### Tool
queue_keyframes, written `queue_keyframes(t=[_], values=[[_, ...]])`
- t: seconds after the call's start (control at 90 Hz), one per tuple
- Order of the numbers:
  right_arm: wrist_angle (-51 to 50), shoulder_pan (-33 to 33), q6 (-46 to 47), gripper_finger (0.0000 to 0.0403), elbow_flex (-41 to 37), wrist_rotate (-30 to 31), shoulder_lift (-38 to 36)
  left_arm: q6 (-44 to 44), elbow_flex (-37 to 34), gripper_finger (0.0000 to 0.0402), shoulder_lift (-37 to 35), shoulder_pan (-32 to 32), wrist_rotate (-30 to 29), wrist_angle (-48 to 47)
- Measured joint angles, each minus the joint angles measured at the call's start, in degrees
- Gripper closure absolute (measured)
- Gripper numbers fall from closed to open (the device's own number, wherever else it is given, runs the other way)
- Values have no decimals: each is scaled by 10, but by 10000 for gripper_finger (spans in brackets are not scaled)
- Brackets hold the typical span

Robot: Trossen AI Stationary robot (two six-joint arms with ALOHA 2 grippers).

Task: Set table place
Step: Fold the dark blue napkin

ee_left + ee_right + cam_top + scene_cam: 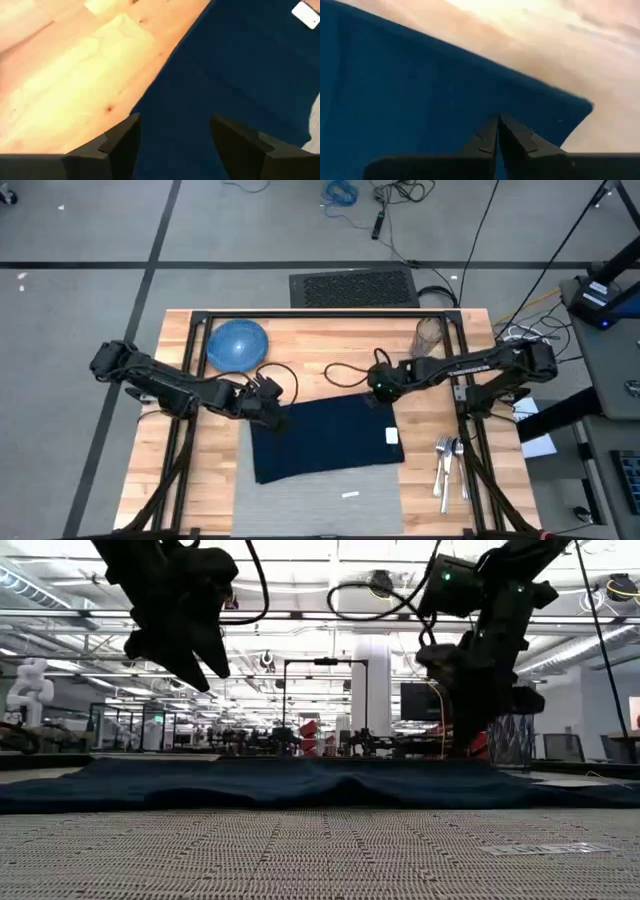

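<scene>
Over the napkin (pixel 325 438), left gripper (pixel 172 137) hovered released at one corner; right gripper (pixel 498 131) stood clenched, empty, opposite.

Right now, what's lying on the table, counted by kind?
Cloths: 2, the navy napkin and the grey placemat
Blue dish: 1
Glass: 1
Cutlery bunch: 1, pieces too small to count
Total: 5

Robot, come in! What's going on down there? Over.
Left tool open over napkin edge. Right tool shut above its far corner. Napkin covers part of placemat. Over.
</scene>
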Motion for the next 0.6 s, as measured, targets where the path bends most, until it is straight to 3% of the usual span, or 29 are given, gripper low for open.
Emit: queue_keyframes(t=[0.256,0.6], values=[[67,-33,13,403,0,26,55,31,0,181,0,19,0,1],[234,-170,-33,403,0,29,103,57,0,181,0,50,1,0]])
